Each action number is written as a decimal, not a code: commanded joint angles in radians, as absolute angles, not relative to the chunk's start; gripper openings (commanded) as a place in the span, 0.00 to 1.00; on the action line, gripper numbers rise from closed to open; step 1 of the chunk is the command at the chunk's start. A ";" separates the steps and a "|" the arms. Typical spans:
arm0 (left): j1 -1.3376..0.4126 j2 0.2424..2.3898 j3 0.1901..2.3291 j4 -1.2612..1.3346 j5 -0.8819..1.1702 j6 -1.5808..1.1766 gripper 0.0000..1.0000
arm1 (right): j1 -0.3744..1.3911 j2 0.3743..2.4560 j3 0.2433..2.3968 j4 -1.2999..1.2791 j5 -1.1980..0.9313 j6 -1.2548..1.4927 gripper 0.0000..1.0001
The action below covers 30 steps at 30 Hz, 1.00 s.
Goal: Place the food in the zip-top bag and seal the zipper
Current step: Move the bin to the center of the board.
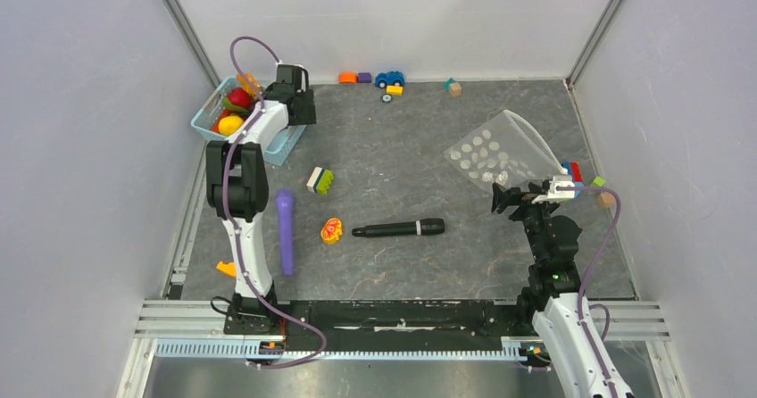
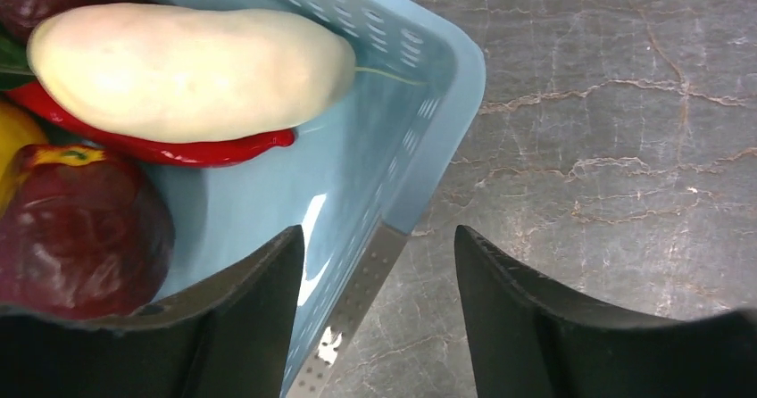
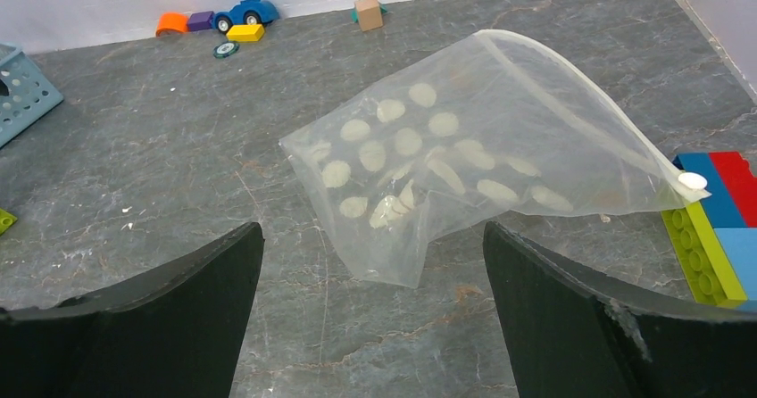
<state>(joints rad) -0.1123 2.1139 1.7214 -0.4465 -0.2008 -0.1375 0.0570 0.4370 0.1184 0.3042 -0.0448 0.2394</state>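
**Left gripper** (image 2: 379, 237): positioned over the right-hand wall of the basket (image 2: 446, 86), at the far left of the table (image 1: 402, 148). The jaws stand partly apart and straddle the basket wall, one finger inside and one outside. Nothing is gripped.

**Right gripper** (image 3: 373, 233): jaws wide apart, empty, well above the table on the right side. It faces the bag (image 3: 446, 148), which lies just ahead, apart from the fingers.

**Food**: all visible pieces are in the basket. The white oblong (image 2: 187, 72) lies on the chili (image 2: 178, 151). The maroon piece (image 2: 76, 237) sits below them, next to the inner finger. The yellow round (image 1: 230, 124) is beside these.

**Bag**: lies on the table, holding no food. Its mouth edge with the zipper (image 3: 571, 77) arches upward, unsealed. One corner rests by the blocks (image 3: 714, 202).
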 commanded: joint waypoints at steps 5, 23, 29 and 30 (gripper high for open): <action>-0.106 2.184 1.814 -0.518 -0.120 -0.021 0.39 | 0.060 0.422 0.170 0.299 -0.041 0.222 0.98; -0.251 2.176 1.804 -0.480 0.084 -0.002 0.02 | 0.060 0.369 0.166 0.296 -0.065 0.224 0.98; -0.401 2.169 1.840 -0.465 0.004 0.077 0.02 | 0.060 0.356 0.162 0.296 -0.058 0.232 0.98; -0.419 2.166 1.843 -0.461 0.004 0.080 0.02 | 0.059 0.355 0.162 0.293 -0.054 0.232 0.98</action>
<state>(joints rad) -0.3279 2.1746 1.7836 -0.5003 -0.0010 0.0093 0.0570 0.3672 0.1291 0.2749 -0.0528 0.2375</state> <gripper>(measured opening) 0.204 0.985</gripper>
